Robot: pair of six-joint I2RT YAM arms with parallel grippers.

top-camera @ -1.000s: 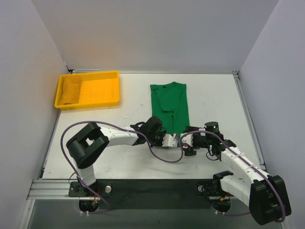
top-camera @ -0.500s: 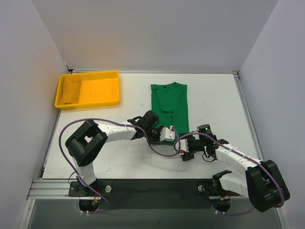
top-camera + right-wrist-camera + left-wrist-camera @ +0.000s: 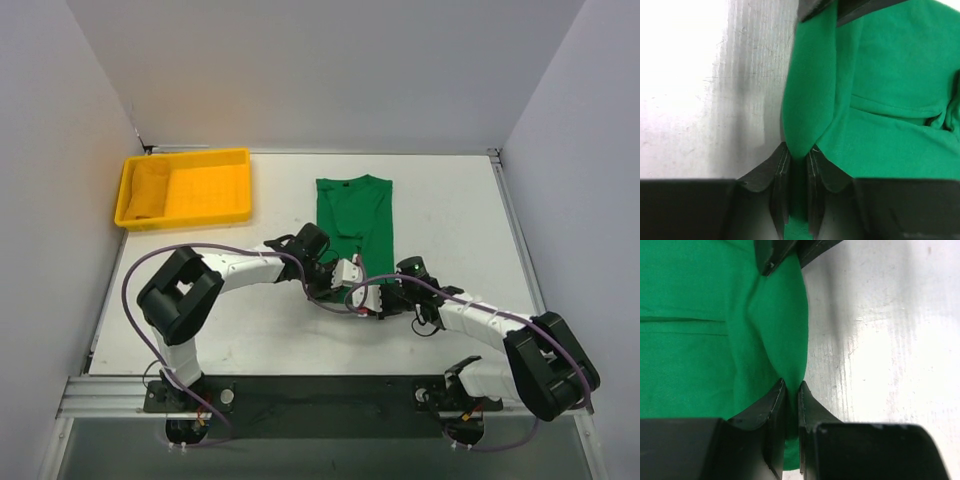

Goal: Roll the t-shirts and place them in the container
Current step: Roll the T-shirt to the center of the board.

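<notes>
A plain green t-shirt [image 3: 356, 215] lies folded into a narrow strip in the middle of the table, neck at the far end. Both grippers meet at its near hem. My left gripper [image 3: 348, 274] is shut on the hem's edge; the left wrist view has green cloth [image 3: 774, 335] pinched between the black fingers [image 3: 771, 405]. My right gripper [image 3: 372, 297] is shut on the same hem from the other side, with a ridge of green fabric [image 3: 812, 107] squeezed between its fingers [image 3: 780, 167]. Each wrist view catches the other gripper's fingertips at the top edge.
A yellow plastic tray [image 3: 212, 187] stands at the back left with a yellow cloth bundle [image 3: 146, 188] in its left end. Purple cables loop from both arms over the table near the shirt's hem. White walls close in on three sides.
My right gripper moved left to the shirt's near hem and closed on it. My left gripper stayed shut and shifted slightly toward the far side with the fabric.
</notes>
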